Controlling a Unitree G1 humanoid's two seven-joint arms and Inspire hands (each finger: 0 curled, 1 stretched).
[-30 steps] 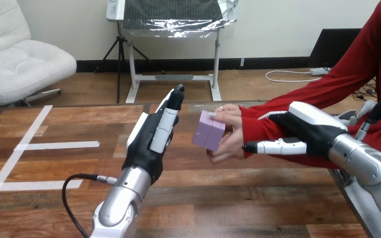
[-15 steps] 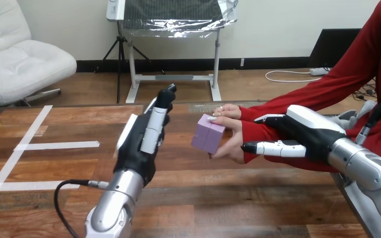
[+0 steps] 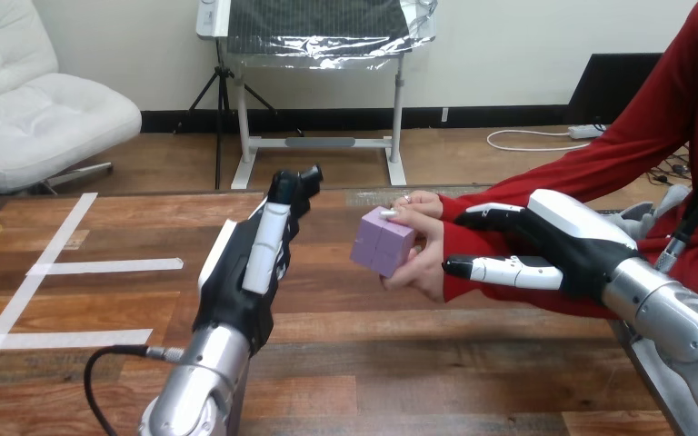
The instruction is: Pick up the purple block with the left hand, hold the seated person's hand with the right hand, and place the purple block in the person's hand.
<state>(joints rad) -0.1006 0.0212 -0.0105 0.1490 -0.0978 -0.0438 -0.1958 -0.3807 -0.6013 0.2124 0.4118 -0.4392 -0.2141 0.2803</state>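
Lying in the person's hand (image 3: 421, 262), the purple block (image 3: 382, 241) sits right of the left hand (image 3: 241, 272), which is straight-fingered, empty and apart, while the right hand (image 3: 554, 245) meets the person's wrist (image 3: 469, 243), possibly clasping; I cannot tell.

Block (image 3: 382, 243) in the person's hand (image 3: 423, 269), between the left hand (image 3: 242, 280) and the right hand (image 3: 565, 241).
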